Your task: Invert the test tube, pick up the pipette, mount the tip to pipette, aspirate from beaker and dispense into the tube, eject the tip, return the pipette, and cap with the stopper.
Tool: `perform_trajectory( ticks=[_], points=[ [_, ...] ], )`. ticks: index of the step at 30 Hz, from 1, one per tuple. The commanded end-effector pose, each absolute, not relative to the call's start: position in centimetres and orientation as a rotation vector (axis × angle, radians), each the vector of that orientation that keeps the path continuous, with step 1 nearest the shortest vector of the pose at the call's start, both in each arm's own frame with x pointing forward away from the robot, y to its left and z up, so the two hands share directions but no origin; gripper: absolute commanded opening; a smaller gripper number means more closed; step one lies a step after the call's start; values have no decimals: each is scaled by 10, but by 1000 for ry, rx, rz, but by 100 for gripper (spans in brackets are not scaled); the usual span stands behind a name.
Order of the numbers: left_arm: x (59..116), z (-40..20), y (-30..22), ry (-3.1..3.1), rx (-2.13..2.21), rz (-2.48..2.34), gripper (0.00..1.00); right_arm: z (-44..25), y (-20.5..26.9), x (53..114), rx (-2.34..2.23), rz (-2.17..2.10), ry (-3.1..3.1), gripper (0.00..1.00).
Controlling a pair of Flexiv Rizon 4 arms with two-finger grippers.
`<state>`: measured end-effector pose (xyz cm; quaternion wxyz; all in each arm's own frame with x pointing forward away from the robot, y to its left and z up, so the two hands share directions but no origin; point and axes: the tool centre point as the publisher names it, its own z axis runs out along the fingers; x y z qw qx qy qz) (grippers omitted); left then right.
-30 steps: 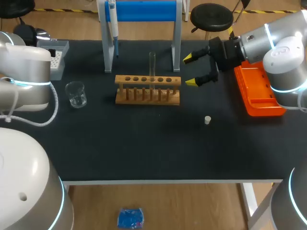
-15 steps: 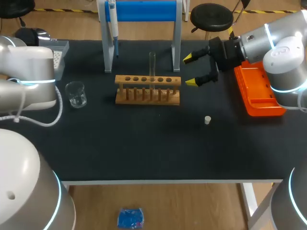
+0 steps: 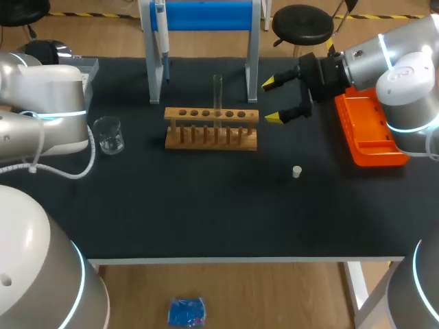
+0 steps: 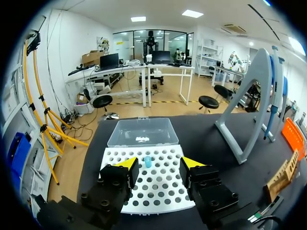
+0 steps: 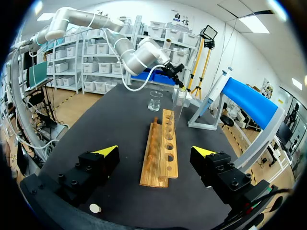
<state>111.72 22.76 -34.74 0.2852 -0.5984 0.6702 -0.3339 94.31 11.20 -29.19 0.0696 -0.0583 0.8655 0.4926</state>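
Observation:
A clear test tube stands upright in the wooden rack. The pipette hangs on the blue-topped stand. My left gripper hovers open over the white tip box, and a single blue tip stands ahead between its fingers, untouched. In the head view my left arm hides most of that box. The glass beaker sits left of the rack. My right gripper hangs open just right of the rack, holding nothing. The white stopper lies on the mat.
An orange tray lies at the right edge under my right arm. The tip box's clear lid lies open beyond the holes. The stand's grey leg rises beside the box.
My left arm has shifted rightward in the head view and now covers more of the tip box. The right arm, tube, beaker and stopper have not moved.

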Motion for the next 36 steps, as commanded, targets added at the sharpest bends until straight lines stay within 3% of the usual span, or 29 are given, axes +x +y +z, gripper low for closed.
perform_trajectory(
  ticks=[1, 36],
  points=[
    [1124, -350, 227, 1784, -1603, -886, 51, -291, 112, 942, -175, 1480, 2606, 100],
    [1134, -362, 236, 1760, -1647, -850, 44, -291, 112, 942, -175, 1480, 2606, 100]
  ],
)
